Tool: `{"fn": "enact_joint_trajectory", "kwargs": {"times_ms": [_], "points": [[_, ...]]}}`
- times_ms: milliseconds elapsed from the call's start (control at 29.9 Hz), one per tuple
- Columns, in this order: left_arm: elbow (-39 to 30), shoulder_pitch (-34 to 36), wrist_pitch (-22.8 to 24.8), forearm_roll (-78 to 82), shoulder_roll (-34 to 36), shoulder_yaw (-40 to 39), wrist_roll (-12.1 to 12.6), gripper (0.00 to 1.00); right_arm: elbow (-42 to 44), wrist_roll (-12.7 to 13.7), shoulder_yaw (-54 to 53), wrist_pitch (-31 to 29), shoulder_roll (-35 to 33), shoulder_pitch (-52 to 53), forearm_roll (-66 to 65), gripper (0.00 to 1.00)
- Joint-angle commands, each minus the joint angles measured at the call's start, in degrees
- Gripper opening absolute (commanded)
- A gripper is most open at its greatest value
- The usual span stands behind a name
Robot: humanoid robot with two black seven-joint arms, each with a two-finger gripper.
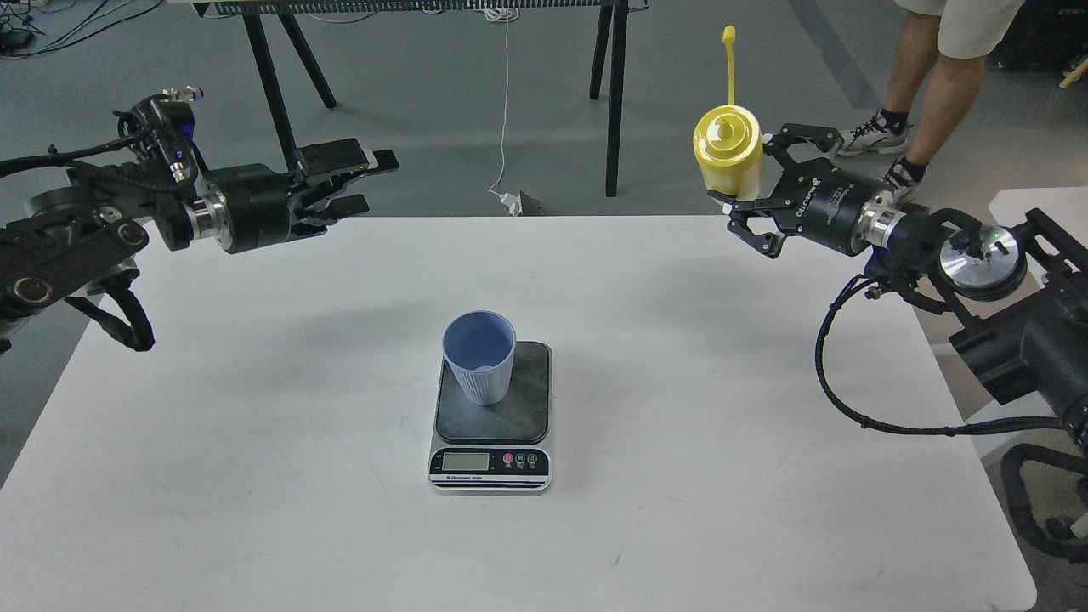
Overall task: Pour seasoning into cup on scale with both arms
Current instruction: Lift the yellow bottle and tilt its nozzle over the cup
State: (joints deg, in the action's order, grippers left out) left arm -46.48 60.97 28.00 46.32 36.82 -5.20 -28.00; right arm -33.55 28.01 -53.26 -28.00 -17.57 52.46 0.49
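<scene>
The light-blue cup (479,355) stands upright on the dark plate of the scale (491,416) in the middle of the white table (255,408). My right gripper (748,191) is shut on the yellow seasoning bottle (728,150) and holds it high above the table's far right edge, nozzle end turned toward me, cap strap (729,55) sticking up. My left gripper (370,180) is open and empty, held above the table's far left corner, pointing right.
A person's legs (922,93) stand on the floor at the far right. Black stand legs (614,93) and a white cable are behind the table. Another white table (1041,229) is at the right edge.
</scene>
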Motion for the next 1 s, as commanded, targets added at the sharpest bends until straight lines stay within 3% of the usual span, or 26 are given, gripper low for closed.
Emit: {"fn": "enact_joint_trajectory", "kwargs": {"times_ms": [0, 368, 702, 970], "points": [[0.25, -1.03, 0.0, -2.02, 0.0, 0.1, 0.0, 0.99, -3.26, -0.01, 0.08, 0.0, 0.86, 3.52, -10.39, 0.02], [1.39, -3.93, 0.0, -5.8, 0.0, 0.02, 0.0, 0.99, -13.47, -0.01, 6.66, 2.59, 6.93, 9.59, -37.12, 0.02], [10.09, -5.77, 0.0, -7.82, -0.09, 0.1, 0.0, 0.99, -16.72, -0.01, 15.02, 6.73, 8.78, 13.63, -46.18, 0.02], [10.71, -7.97, 0.0, -7.82, 0.0, 0.19, 0.0, 0.99, -16.64, -0.01, 17.75, 10.15, 12.56, 14.43, -52.34, 0.02]]}}
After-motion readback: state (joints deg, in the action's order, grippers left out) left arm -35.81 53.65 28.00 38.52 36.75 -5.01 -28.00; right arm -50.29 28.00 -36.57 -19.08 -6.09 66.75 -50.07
